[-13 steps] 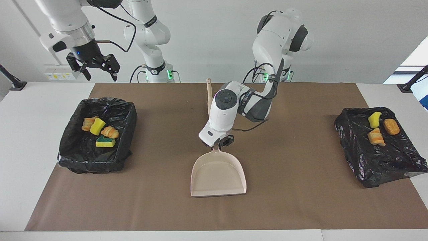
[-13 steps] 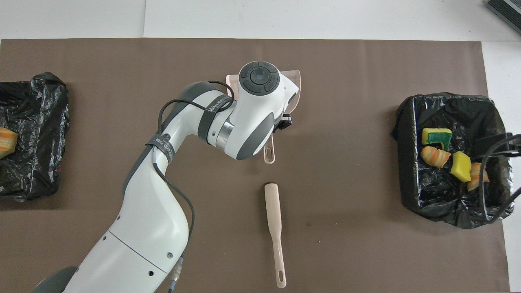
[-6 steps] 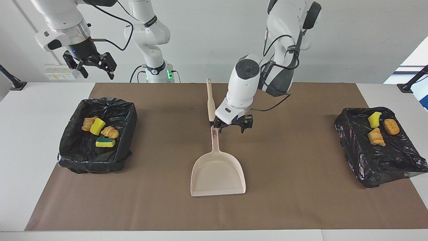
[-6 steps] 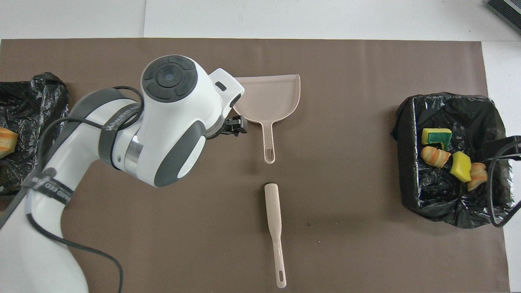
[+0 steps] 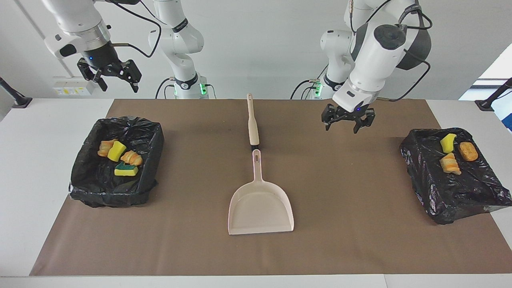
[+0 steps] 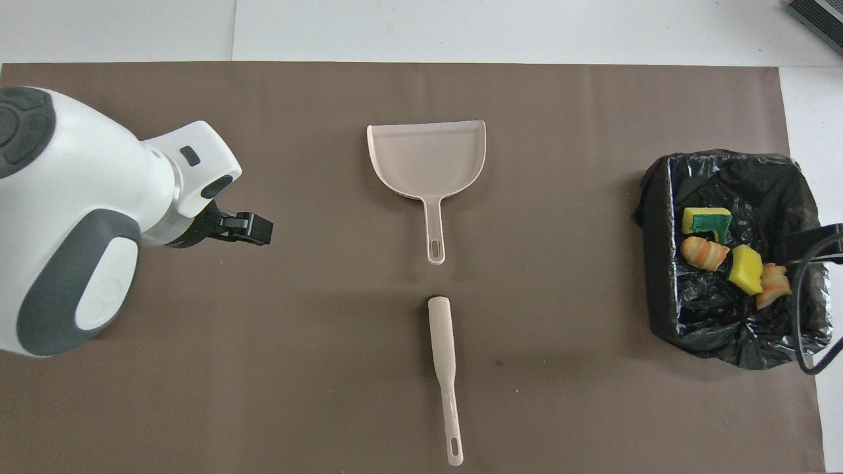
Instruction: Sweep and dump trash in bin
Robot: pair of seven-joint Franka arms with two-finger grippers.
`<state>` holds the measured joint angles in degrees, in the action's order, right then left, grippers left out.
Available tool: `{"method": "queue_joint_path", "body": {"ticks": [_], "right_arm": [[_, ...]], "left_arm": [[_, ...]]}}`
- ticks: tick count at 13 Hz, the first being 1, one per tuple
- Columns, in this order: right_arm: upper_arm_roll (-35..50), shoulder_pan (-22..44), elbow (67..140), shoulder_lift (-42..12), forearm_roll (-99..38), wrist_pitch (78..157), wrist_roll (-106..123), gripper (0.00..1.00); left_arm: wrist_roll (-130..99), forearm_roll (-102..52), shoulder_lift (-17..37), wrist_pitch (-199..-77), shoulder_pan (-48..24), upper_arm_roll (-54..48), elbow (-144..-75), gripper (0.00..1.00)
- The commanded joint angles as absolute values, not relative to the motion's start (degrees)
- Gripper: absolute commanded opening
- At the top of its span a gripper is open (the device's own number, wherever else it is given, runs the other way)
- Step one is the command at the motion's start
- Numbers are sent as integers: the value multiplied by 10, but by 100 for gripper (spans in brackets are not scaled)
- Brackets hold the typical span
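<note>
The right gripper (image 5: 109, 78) hangs high over the right arm's end of the table, above the white tabletop just off the edge of the brown mat (image 5: 200, 248); its fingers are spread open and hold nothing. Below it, on the mat, sits a bin lined with a black bag (image 5: 90, 188), and four pieces of the trash (image 5: 119, 158) lie inside it: two yellow sponge bits and two orange-striped bread-like chunks.

In the middle of the mat the beige dustpan (image 5: 261, 208) lies flat, its handle pointing toward the robots. The brush (image 5: 252, 122) lies in line with it, nearer to the robots, its end just short of the dustpan's handle tip.

The left gripper (image 5: 347, 120) hovers over bare mat between the brush and the second black-bagged bin (image 5: 460, 196); its fingers are parted and empty. That second bin stands at the left arm's end of the table, and three more scraps (image 5: 456, 154) rest on its crumpled bag: one yellow, one striped, one orange-brown.
</note>
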<state>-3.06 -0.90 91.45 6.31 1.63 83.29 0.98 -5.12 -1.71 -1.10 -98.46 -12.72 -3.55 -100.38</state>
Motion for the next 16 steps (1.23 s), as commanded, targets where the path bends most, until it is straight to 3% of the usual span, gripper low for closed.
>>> {"method": "queue_joint_path", "body": {"ticks": [1, 6, 11, 16], "right_arm": [[-27, -5, 918, 80, 17, 820, 24, 100], [-21, -4, 941, 91, 11, 826, 18, 100], [-21, -4, 942, 90, 11, 820, -6, 100], [-22, -9, 940, 90, 12, 807, -5, 100]], "left_arm": [[9, -19, -54, -930, -81, -37, -1001, 100], [46, -16, -40, -807, -57, -14, -873, 100], [46, -13, 38, -686, -55, -11, -711, 100], [40, -13, -14, -696, -54, -14, -771, 100]]}}
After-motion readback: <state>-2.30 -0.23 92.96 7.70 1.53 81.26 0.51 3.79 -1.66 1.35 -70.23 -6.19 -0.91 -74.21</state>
